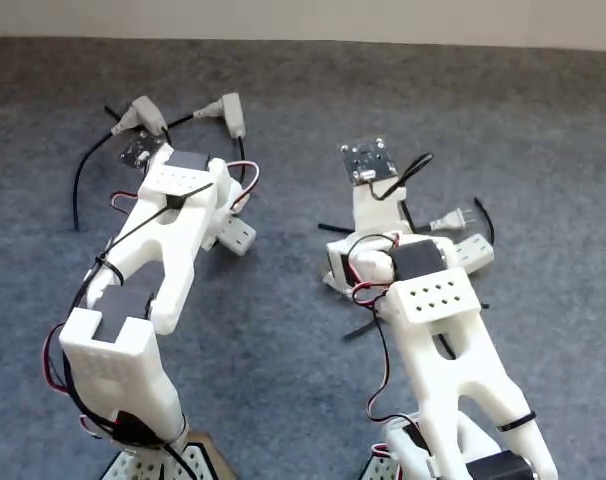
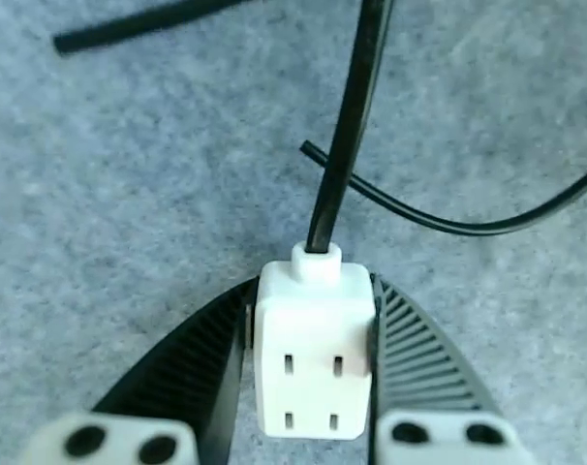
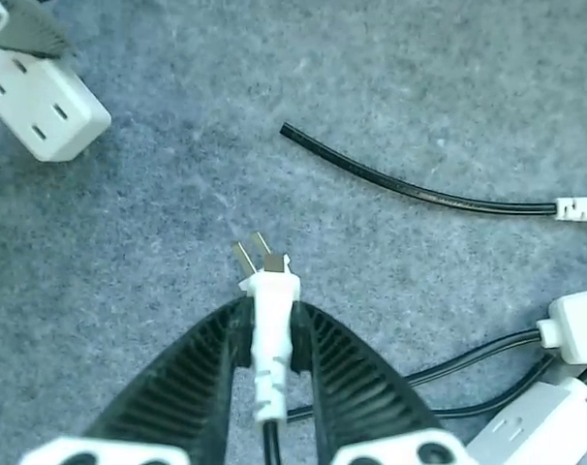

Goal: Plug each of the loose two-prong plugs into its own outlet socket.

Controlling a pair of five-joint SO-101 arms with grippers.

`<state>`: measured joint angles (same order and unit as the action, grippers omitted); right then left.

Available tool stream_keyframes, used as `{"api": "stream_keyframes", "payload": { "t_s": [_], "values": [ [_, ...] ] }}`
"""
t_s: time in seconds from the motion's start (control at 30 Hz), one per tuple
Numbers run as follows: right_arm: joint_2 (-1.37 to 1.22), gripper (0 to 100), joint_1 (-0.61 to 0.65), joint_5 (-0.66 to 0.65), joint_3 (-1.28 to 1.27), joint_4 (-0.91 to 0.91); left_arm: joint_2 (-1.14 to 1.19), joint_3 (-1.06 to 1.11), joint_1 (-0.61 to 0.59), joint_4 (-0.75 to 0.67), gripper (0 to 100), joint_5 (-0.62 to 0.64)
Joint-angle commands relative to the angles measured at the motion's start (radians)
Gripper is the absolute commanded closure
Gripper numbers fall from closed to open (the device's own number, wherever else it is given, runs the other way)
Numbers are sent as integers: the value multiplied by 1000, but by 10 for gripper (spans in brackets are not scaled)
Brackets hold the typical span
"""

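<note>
Both arms are loaded here. The left gripper point(image 2: 311, 293) is clamped across the sides of a white outlet socket point(image 2: 313, 363), which in the high view sits just left of the frame's centre. The right gripper point(image 3: 272, 310) is pinched on a two-prong plug point(image 3: 271, 334), its cord trailing back between the fingers.

How far along are we? By our reading, two plugs are already mated with sockets. The held socket shows its slots to the camera (two pairs, all empty), and the held plug's prongs point(image 3: 253, 254) are bare in the air. Right of centre in the high view a loose plug point(image 1: 451, 220) lies on the carpet point(image 1: 543, 120), just beside a second socket point(image 1: 473, 252) but not in it. In the upper left of that frame sit the two mated pairs. So the other pairings look left to do, with the next one being set up now.

Now the aim. The held plug's long axis runs along the line of the fingers, with the prongs leading out past the fingertips, away from the wrist. They lean a touch toward the left arm's socket, which is well apart from them. That socket's slotted face looks turned upward rather than at the prongs, so we'd say the two aren't lined up. The loose plug lies flat, long axis across the frame, prongs toward the right edge.
</note>
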<state>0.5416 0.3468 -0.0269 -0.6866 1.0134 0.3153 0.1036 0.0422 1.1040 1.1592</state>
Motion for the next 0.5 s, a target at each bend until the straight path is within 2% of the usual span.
{"api": "stream_keyframes", "payload": {
  "t_s": [0.0,0.17,0.27,0.37,0.47],
  "values": [
    [2,992,-12,14,7,-19,-7,-31,15,-32,989,-60],
    [2,992,-12,14,7,-19,-16,-30,19,-21,972,-215],
    [2,992,-13,14,7,-19,-18,-64,28,52,856,-322],
    [2,992,-15,14,7,-18,-18,-127,30,153,707,-341],
    [2,992,-15,14,7,-18,-18,-183,30,245,630,-345]
  ]
}}
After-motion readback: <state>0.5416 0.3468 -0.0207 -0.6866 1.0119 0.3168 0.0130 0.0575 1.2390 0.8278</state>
